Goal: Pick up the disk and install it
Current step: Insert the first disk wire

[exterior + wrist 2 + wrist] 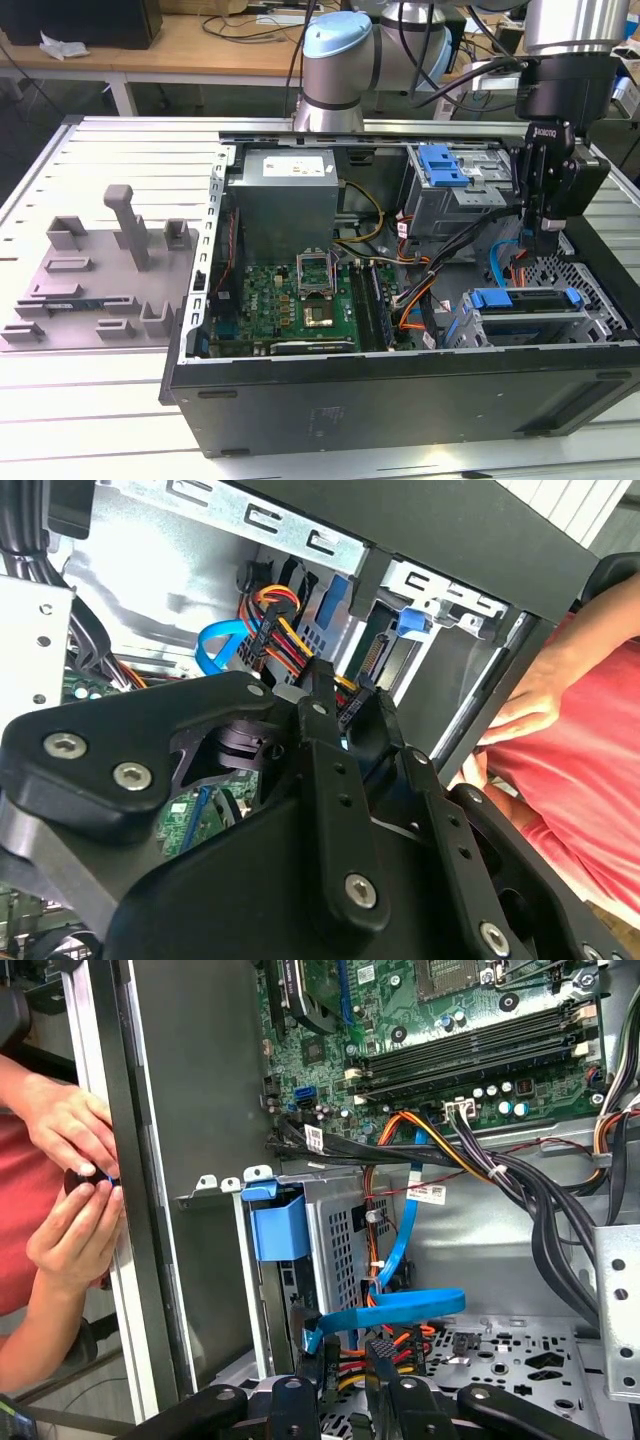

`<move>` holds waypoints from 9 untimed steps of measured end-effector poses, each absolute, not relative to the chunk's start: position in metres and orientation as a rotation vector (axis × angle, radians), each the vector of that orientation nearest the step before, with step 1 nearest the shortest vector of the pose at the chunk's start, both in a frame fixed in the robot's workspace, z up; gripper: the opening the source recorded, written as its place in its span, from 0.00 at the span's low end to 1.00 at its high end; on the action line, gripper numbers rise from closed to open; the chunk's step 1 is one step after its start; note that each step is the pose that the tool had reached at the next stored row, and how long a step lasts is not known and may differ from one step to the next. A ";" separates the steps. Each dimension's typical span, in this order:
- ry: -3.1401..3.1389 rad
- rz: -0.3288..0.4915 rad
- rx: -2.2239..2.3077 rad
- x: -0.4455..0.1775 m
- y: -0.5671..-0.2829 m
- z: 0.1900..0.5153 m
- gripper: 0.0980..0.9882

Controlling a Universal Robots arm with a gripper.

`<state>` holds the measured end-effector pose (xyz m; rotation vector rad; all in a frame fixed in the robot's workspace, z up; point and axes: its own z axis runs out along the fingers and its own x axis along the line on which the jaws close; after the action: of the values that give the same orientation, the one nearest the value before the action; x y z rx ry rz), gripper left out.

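1. An open computer case (400, 400) lies on the grooved metal surface (100, 150). Its motherboard (300, 300) and grey power supply (285, 200) are exposed.
2. The disk (528, 315) lies flat in the bay at the near corner of the case, on the exterior view's right. Its blue carrier frame runs along its upper edge.
3. The arm reaches down into the case just behind that bay, and the tool (548, 240) hangs close above the disk's far side.
4. In both wrist views the tool (345, 705) (350, 1370) sits at a bundle of orange, yellow and red wires ending in a black cable plug (345, 715). It appears clenched on that plug, though the arm's own links hide part of the contact.
5. A blue flat cable (400, 1305) loops past the perforated cage wall (345, 1245), beside the wire bundle.
6. A person's hands (70, 1190) are held together just outside the case.
7. A second drive cage with a blue latch (445, 165) stands farther back.
8. A grey fixture plate (100, 280) lies on the surface at the exterior view's left, right beside the case.
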<state>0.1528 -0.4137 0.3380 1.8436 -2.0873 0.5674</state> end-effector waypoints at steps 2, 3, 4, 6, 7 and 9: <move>-2.087 0.567 1.844 0.153 -0.414 0.338 0.07; -2.087 0.567 1.844 0.153 -0.414 0.338 0.07; -2.087 0.567 1.844 0.153 -0.414 0.338 0.07; -2.088 0.567 1.842 0.153 -0.414 0.338 0.07; -2.095 0.561 1.843 0.153 -0.414 0.340 0.07; -2.104 0.548 1.849 0.154 -0.415 0.343 0.07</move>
<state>0.1536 -0.4152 0.3427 1.8489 -2.1037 0.5480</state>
